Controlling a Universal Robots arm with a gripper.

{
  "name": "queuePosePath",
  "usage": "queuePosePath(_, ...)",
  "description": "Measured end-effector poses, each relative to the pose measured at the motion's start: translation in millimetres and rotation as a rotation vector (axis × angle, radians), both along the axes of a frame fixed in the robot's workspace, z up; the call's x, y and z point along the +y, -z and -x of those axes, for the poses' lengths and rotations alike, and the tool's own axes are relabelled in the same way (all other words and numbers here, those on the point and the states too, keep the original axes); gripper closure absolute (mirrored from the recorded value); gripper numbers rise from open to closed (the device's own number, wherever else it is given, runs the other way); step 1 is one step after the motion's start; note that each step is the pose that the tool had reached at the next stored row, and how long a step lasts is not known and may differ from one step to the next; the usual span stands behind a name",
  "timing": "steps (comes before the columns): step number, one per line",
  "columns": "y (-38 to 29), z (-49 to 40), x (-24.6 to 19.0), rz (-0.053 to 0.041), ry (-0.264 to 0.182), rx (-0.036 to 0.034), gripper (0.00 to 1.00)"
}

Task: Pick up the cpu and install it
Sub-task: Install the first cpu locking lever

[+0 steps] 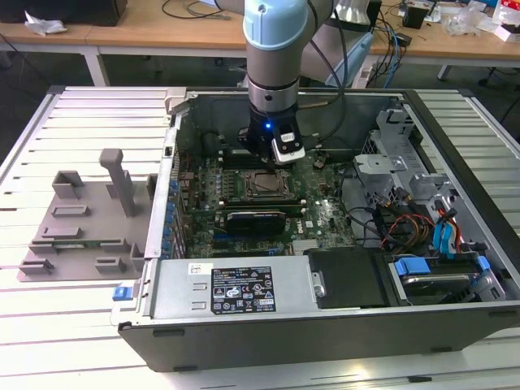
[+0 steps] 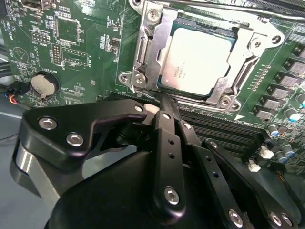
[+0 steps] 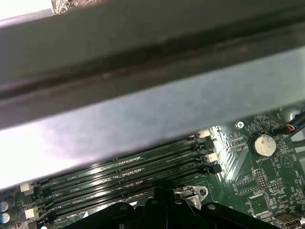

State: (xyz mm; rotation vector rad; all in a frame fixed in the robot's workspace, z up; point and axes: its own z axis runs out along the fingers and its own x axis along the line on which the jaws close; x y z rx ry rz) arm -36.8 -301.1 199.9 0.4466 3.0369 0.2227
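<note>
The cpu (image 2: 199,58) lies flat in the socket (image 2: 147,55) on the motherboard (image 2: 81,52), its silver top bare inside the metal frame. The hand (image 2: 164,102) hangs just beside the socket's edge with its fingers (image 2: 167,125) drawn together to a narrow tip and nothing between them, clear of the cpu. In the exterior view the arm (image 1: 275,57) reaches down into the open computer case (image 1: 341,325), ending over the socket, and the grey tray (image 1: 81,236) lies on the surface outside the case, well apart from the socket.

Exterior view high, overlooking open case (image 1: 325,268); both wrist views close above motherboard (image 2: 76,52).
</note>
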Motion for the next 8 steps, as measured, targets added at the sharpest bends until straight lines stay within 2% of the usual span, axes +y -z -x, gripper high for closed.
queuePosePath(8, 0.0, -2.7, 0.0, -0.0015, 0.000, 0.0003, 0.89)
